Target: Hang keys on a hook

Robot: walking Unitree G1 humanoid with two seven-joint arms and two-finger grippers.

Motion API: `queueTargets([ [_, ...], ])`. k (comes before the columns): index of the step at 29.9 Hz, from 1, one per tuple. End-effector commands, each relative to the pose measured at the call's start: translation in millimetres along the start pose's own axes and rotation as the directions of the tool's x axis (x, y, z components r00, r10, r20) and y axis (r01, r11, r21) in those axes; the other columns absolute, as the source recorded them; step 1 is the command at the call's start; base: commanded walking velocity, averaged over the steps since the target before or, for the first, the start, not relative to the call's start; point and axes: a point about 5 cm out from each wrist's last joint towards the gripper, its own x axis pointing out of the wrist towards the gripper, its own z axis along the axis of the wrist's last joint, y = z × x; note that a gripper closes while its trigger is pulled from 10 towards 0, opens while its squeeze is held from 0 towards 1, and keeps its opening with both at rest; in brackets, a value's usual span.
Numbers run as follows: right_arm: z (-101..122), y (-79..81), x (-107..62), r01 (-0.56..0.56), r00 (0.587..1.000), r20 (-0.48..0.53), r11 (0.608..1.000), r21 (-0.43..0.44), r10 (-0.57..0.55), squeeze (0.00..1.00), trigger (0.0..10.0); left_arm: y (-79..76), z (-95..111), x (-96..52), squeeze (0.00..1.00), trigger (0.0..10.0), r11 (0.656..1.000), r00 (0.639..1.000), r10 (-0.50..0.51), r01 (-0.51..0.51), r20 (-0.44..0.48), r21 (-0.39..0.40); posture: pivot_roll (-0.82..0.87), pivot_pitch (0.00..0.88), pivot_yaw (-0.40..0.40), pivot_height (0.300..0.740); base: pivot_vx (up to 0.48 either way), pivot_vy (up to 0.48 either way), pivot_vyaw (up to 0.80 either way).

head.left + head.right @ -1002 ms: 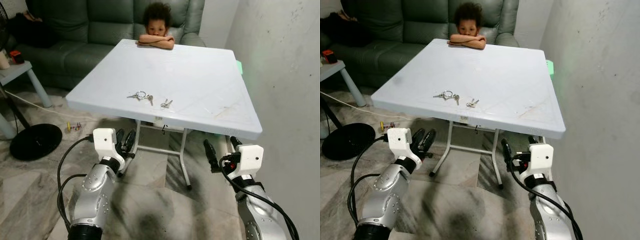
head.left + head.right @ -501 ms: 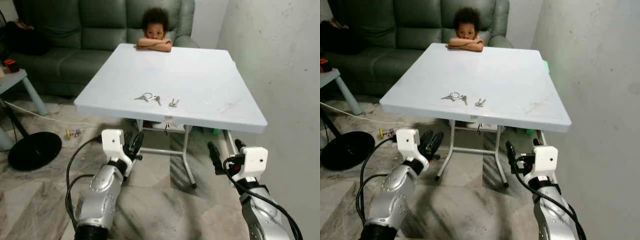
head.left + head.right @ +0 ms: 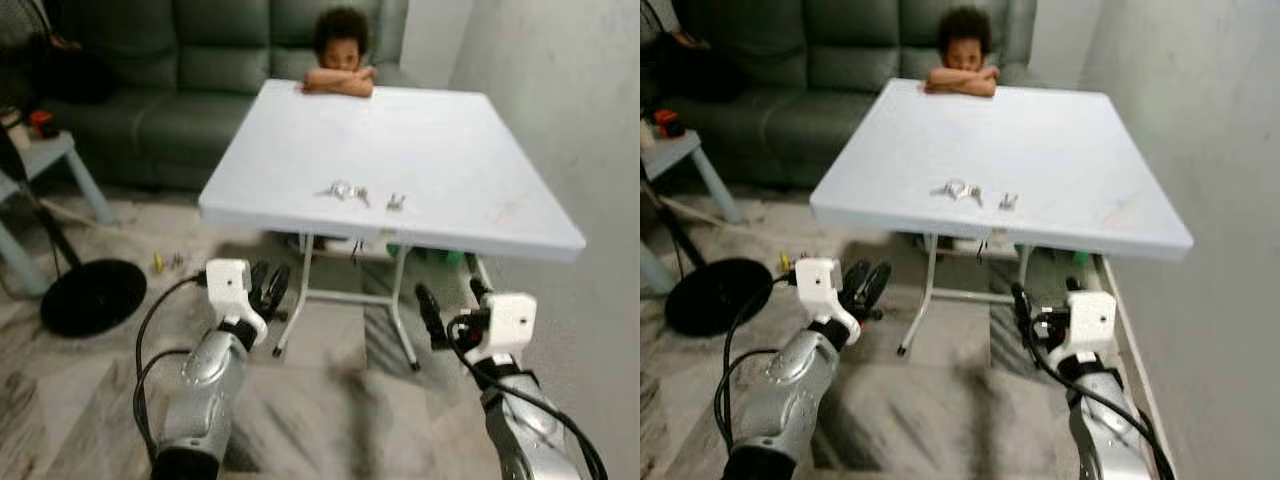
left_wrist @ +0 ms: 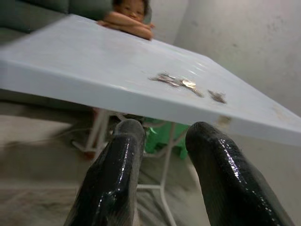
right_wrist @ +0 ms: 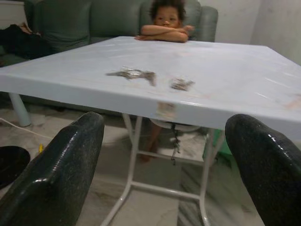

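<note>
My left gripper (image 3: 268,290) is just in front of the table's near edge, fingers narrowly parted around nothing. On the white table (image 3: 440,150) I see the ringed keys (image 3: 342,190) near that edge, a smaller key bunch (image 3: 395,203) just beside. My right gripper (image 3: 450,305) is held level, above the table top's height, fingers spread wide. A person (image 3: 340,65) leans on the far edge.

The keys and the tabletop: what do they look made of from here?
The keys, and a smaller bunch beside them, look like bare metal: silvery grey with small glints, though blur hides detail. The table top looks like smooth white moulded plastic with a soft sheen and a rounded edge; its thin white legs look like painted metal tube. Neither call is certain.
</note>
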Motion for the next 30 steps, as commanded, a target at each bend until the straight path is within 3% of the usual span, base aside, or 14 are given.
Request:
queueTargets([
  [1,3.9,6.6,3.3,-0.024,1.0,0.017,1.0,0.013,0.024,0.0,10.0,9.1,3.2,-2.8,0.0,10.0,0.999,1.0,0.029,-0.029,0.003,0.019,0.07,0.0,-0.061,0.74,0.0,0.48,0.0],
  [10,4.7,6.4,3.0,-0.025,1.0,0.017,1.0,0.013,0.025,0.0,10.0,9.9,0.4,-2.8,0.0,10.0,0.997,0.997,0.077,-0.077,-0.014,0.026,0.06,0.0,-0.062,0.74,0.0,0.101,0.0],
  [24,5.5,7.2,4.0,-0.03,0.999,0.016,0.999,0.014,0.03,0.0,10.0,9.3,-3.0,-3.6,0.0,10.0,0.997,0.997,0.06,-0.058,-0.046,0.041,0.07,0.0,-0.065,0.74,0.0,0.0,0.0],
  [30,4.9,8.2,4.4,-0.032,0.999,0.013,0.999,0.017,0.032,0.0,10.0,9.9,-2.0,-3.9,0.0,10.0,0.997,0.997,0.065,-0.063,-0.047,0.044,0.07,0.0,-0.064,0.74,0.345,0.0,0.0],
])
